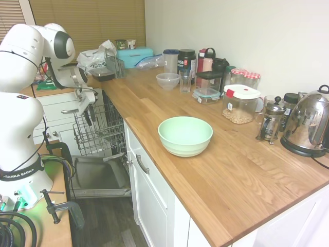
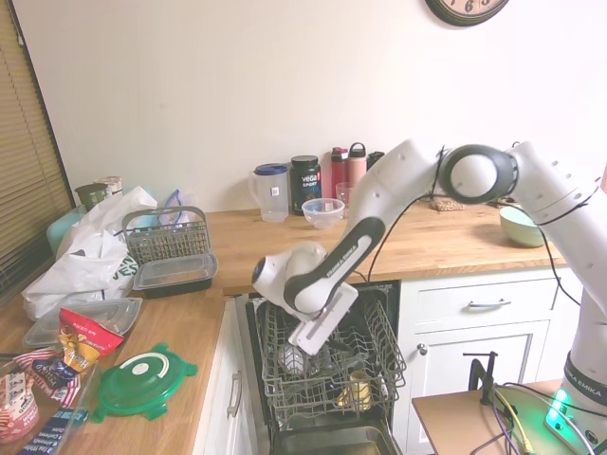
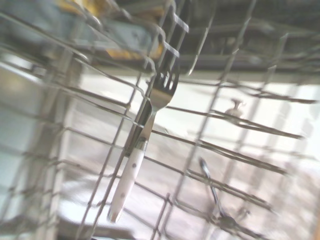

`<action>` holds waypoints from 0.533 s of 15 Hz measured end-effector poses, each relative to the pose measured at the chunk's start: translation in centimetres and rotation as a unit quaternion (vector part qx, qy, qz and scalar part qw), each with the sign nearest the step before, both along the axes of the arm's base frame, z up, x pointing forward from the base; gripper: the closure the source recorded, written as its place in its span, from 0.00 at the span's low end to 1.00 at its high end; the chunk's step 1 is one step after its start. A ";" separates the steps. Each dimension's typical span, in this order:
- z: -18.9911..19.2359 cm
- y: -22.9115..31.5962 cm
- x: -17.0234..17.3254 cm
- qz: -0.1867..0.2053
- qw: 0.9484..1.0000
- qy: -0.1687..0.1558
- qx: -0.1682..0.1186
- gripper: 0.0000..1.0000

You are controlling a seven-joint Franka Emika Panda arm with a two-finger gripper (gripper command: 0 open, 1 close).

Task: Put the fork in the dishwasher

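**Fork among the rack wires, gripper above the dishwasher**

The fork (image 3: pixel 145 135) shows in the wrist view. It lies slanted among the grey wires of the rack (image 3: pixel 235 125), with its metal head up against the wires and its pale handle pointing away from them. Whether it rests fully on the rack, I cannot tell; the picture is blurred.

The dishwasher (image 1: pixel 100 175) stands open, its dark door folded down and the rack pulled out. The gripper (image 1: pixel 90 114) hangs over the rack, with its dark fingers (image 1: pixel 88 117) pointing down into it. The fingers look fairly wide apart and hold nothing that I can see. A green bowl (image 1: pixel 185 135) sits on the wooden counter (image 1: pixel 236 175), well apart from the dishwasher.
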State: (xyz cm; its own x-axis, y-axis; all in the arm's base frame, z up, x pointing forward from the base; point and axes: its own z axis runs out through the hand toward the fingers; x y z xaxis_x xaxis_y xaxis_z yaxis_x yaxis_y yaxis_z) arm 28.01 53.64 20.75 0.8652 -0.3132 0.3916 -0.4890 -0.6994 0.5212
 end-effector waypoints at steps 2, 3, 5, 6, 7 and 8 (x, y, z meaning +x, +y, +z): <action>6.3 0.1 -1.0 0.011 0.999 -0.029 0.041 0.00; 9.1 -0.4 -1.0 0.009 0.997 -0.045 0.063 0.00; 13.6 -2.8 -0.4 -0.001 0.993 -0.068 0.096 0.00; 15.3 -4.3 -0.1 -0.007 0.991 -0.073 0.110 0.00; 17.0 -5.6 0.2 -0.011 0.989 -0.073 0.125 0.00; 18.9 -7.0 0.7 -0.016 0.987 -0.069 0.143 0.00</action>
